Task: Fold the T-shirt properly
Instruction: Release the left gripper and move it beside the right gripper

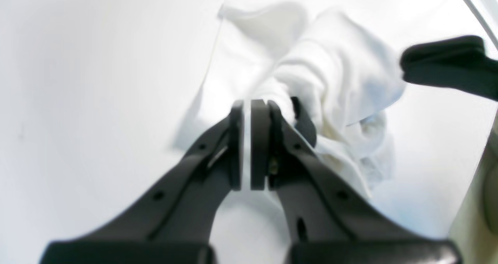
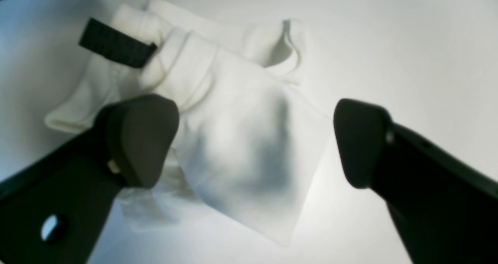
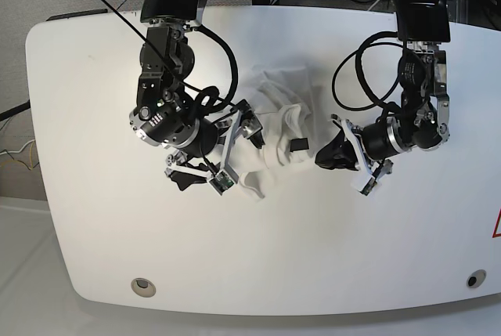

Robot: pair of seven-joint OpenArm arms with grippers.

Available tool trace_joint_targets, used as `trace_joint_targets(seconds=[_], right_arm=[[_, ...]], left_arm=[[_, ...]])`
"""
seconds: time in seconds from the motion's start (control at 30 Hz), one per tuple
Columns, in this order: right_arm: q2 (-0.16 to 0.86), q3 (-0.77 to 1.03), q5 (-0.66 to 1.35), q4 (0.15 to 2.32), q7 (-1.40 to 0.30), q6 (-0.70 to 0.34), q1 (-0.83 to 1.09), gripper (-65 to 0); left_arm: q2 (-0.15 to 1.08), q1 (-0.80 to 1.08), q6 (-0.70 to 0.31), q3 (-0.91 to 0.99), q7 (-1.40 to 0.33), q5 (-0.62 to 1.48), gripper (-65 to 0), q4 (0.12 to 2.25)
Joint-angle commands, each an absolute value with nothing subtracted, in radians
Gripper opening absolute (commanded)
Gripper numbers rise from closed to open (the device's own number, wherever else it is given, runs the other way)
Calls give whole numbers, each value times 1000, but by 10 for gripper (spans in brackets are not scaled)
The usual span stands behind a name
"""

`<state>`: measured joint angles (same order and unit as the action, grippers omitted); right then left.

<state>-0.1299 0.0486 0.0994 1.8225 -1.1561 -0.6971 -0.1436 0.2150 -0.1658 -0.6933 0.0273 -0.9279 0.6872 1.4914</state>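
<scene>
The white T-shirt (image 3: pixel 283 121) lies crumpled in a heap at the table's middle, with its small black tag (image 3: pixel 297 146) on top. In the base view my left gripper (image 3: pixel 319 156) is shut at the heap's right edge. The left wrist view shows its pads pressed together at the bunched T-shirt (image 1: pixel 334 69), beside the tag (image 1: pixel 304 121); I see no cloth clearly pinched between them. My right gripper (image 3: pixel 235 150) stands wide open over the heap's left side. In the right wrist view the T-shirt (image 2: pixel 241 116) lies below and between its spread fingers (image 2: pixel 140 139), and the tag (image 2: pixel 116 42) is beyond them.
The glossy white table (image 3: pixel 376 258) stretches around the heap, with round holes (image 3: pixel 142 284) near its front corners. Black cables (image 3: pixel 356 62) loop off both arms above the shirt. One right gripper finger (image 1: pixel 447 65) crosses the left wrist view's right side.
</scene>
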Motion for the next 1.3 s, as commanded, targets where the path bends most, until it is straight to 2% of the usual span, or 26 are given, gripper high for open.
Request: trace_joint_targets(seconds=[0.0, 0.53, 0.67, 0.8, 0.83, 0.9, 0.97, 1.1, 1.27], right_arm=[[-134, 47, 110, 1830, -1136, -698, -165, 0], [-134, 44, 108, 1830, -1135, -698, -193, 0], [-134, 44, 108, 1830, -1135, -698, -202, -193], [-134, 45, 108, 1827, -1135, -698, -220, -451], [-134, 45, 105, 1827, -1135, -698, -222, -487], [-136, 45, 73, 1824, -1135, -698, -223, -626], [-139, 45, 44, 1822, -1133, -698, -236, -650], [-139, 45, 13, 1817, -1132, -698, -246, -593], [-137, 45, 7, 1817, -1132, -698, -254, -588]], left_arm=[[205, -185, -698, 30, -917, 710, -638, 1511], [68, -220, -698, -15, -960, 705, -638, 1581], [50, -239, -673, -35, -997, 707, -638, 1653], [44, -239, -616, -61, -1018, 711, -638, 1727], [44, -239, -611, -65, -1018, 711, -638, 1733], [44, -239, -602, -79, -1023, 711, -638, 1750], [44, -232, -602, -81, -1023, 711, -638, 1750], [42, -208, -602, -82, -1020, 711, -638, 1747], [41, -170, -604, -82, -1017, 711, -638, 1747]])
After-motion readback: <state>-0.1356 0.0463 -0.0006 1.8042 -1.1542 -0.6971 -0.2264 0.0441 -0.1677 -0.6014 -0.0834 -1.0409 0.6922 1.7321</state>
